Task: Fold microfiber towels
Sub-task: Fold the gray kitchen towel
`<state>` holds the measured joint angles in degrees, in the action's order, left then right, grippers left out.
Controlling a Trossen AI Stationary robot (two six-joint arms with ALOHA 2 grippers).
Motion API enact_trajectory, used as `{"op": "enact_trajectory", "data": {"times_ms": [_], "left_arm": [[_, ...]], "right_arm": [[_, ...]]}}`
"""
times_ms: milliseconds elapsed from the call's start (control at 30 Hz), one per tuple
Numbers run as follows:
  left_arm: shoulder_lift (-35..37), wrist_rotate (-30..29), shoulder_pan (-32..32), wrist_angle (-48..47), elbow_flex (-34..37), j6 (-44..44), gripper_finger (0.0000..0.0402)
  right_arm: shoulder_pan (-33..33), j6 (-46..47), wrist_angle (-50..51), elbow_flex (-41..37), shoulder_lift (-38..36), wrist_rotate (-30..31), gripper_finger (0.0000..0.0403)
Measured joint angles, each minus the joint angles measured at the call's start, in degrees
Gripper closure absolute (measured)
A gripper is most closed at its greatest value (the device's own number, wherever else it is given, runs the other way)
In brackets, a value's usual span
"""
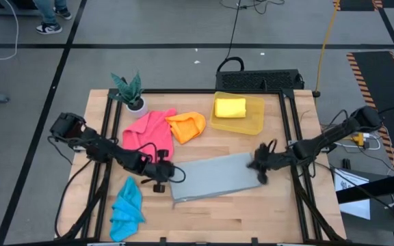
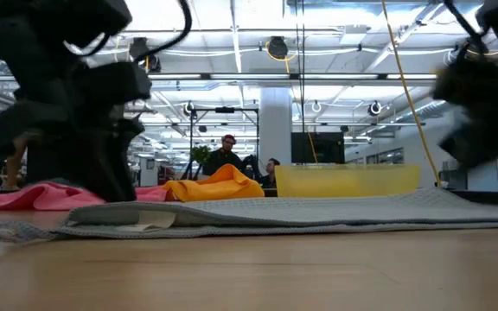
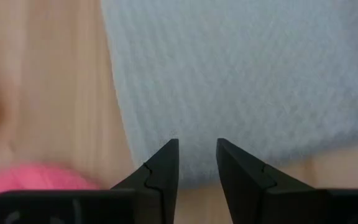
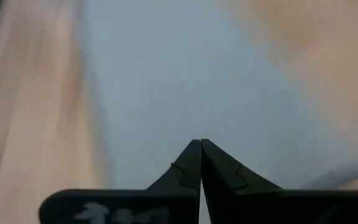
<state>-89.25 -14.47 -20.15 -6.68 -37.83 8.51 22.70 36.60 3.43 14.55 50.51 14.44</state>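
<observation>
While the low view hides it, overhead shows the blue towel (image 1: 126,208).

Grey towel (image 1: 214,178): spread flat near table centre, long rectangle, slightly skewed, looks doubled over w/ layered edge at one end in low view; waffle-like weave in left wrist view.
Pink towel (image 1: 148,130): crumpled, unfolded, towards table's far left, touching orange one.
Orange towel (image 1: 187,126): bunched in a heap just beside pink, peaked up in low view.
Yellow towel (image 1: 230,107): folded into neat small block, lying in translucent yellow bin at far side.
Bright blue towel (image 1: 126,208): rumpled, lengthwise heap near front-left edge, well apart from others.
</observation>
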Motion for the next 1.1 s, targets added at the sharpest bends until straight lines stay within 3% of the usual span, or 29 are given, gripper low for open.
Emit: {"op": "enact_trajectory", "data": {"times_ms": [100,467,833,900,967,1100], "left_arm": [[0.2,-3.1,-0.1,1.0,-0.8,-2.4,0.0291],[-1.2,-3.7,1.9,1.8,2.3,1.6,0.0291],[-1.3,-3.8,-3.8,3.3,2.7,16.4,0.0291],[-1.5,-6.8,-5.7,5.3,2.2,16.9,0.0291],[-1.4,-9.0,-6.7,9.8,1.3,13.9,0.0291],[-1.6,-13.4,-5.8,16.6,1.1,8.7,0.0291]], "right_arm": [[-2.3,2.6,0.6,-0.4,-0.5,9.2,0.0403],[-10.5,7.5,1.2,-7.0,3.9,7.4,0.0403],[-13.8,-12.3,0.2,-3.0,-0.2,21.5,0.0403],[-13.6,-15.1,-2.8,-2.3,-0.3,19.9,0.0403],[-13.1,-16.2,-6.6,-2.3,-0.3,14.0,0.0403],[-12.0,-10.3,-10.0,-2.3,2.5,2.9,0.0403]]}}
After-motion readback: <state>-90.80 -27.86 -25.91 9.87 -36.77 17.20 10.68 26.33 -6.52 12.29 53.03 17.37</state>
